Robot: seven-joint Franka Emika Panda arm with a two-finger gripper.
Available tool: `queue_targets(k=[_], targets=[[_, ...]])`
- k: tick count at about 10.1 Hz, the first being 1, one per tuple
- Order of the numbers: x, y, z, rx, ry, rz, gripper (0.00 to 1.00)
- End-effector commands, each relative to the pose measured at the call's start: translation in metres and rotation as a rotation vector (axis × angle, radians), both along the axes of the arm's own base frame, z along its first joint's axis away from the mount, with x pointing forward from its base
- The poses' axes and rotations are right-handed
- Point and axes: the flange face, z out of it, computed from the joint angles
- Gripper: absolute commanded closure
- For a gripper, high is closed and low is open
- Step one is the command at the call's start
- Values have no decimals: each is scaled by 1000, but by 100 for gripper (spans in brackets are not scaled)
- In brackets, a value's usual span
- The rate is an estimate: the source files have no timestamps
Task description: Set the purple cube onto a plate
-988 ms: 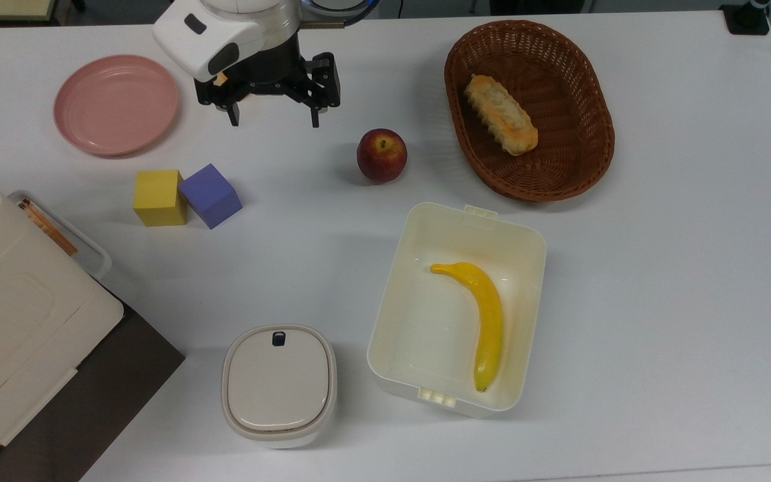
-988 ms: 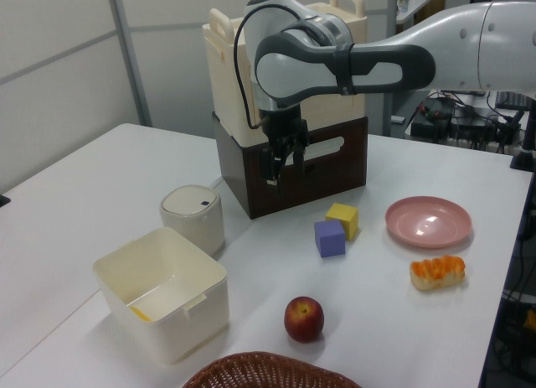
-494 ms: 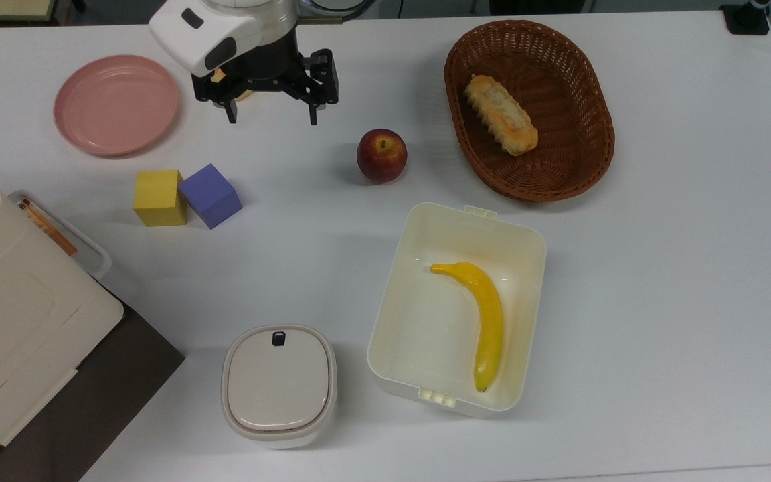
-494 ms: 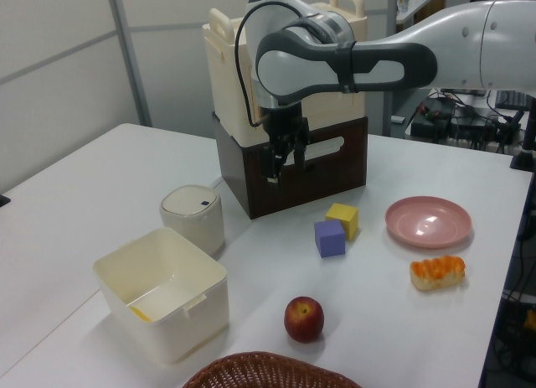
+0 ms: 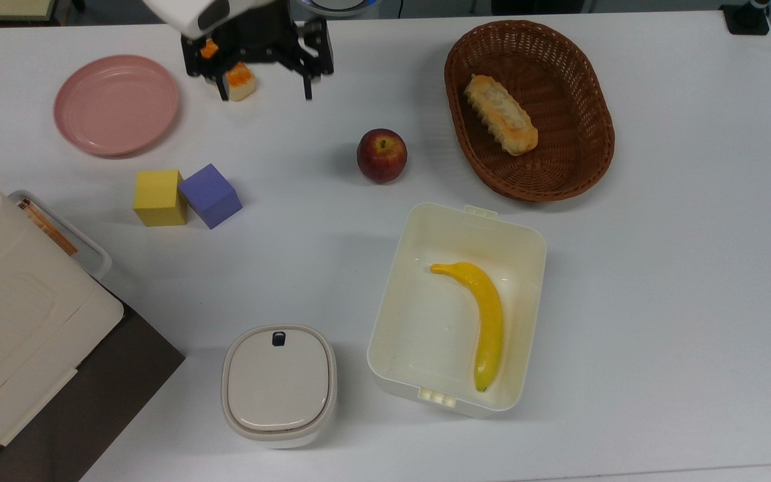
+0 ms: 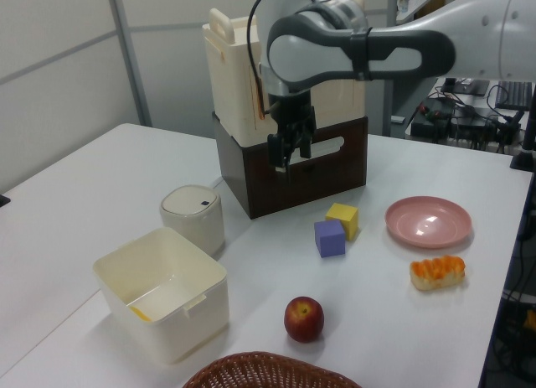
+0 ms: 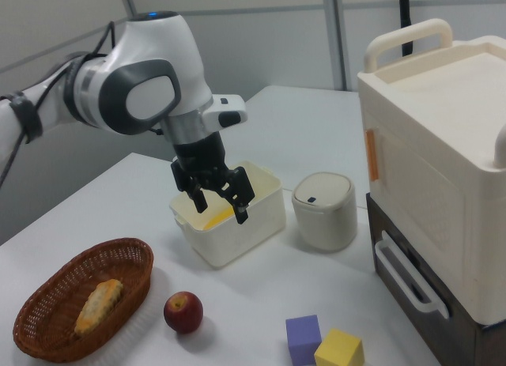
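Top view, nearest edge first: a lidded white container (image 5: 279, 385) sits beside an open cream tub (image 5: 399, 281) holding a banana (image 5: 481, 318), with a large cream storage box (image 5: 17, 328) at the top view's left. Further up the white table (image 5: 660, 268), the purple cube (image 5: 211, 195) rests on the surface, touching the yellow cube (image 5: 158, 197) along one side. An apple (image 5: 381, 155) lies toward the middle, and a wicker basket (image 5: 593, 120) with a bread roll (image 5: 500, 123) stands at the top view's right. The pink plate (image 5: 116, 104) lies bare beyond the two cubes, close to them. At the far edge, the gripper (image 5: 264, 90) hangs above the table with its fingers (image 5: 306, 84) spread wide and holding nothing; a small orange-and-white object (image 5: 239, 80) lies on the table under it. In the right view the gripper (image 7: 217, 208) is raised well clear of the surface.

By these signs the task is at its opening step: the approach to the cube, with no grasp made. The next move would call for carrying the open fingers over to the purple cube and lowering them onto its two free faces, since the yellow cube blocks one side; a skewed descent could nudge both cubes.
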Motion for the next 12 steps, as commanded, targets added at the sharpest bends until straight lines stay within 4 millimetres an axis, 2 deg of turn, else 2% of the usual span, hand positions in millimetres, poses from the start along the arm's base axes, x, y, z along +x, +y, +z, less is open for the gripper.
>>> queue_targets(k=[1, 2, 4, 6, 7, 9, 11, 12], targets=[[-36, -22, -1, -19, 43, 92, 0], [-29, -30, -17, -45, 73, 116, 0], [-13, -69, -48, -54, 82, 194, 0], [5, -88, -95, -41, 144, 238, 0], [12, -93, -120, -31, 177, 243, 0], [31, -95, -159, -40, 149, 262, 0], [38, -91, -184, -48, 174, 285, 0], [42, -90, -191, -58, 154, 300, 0]])
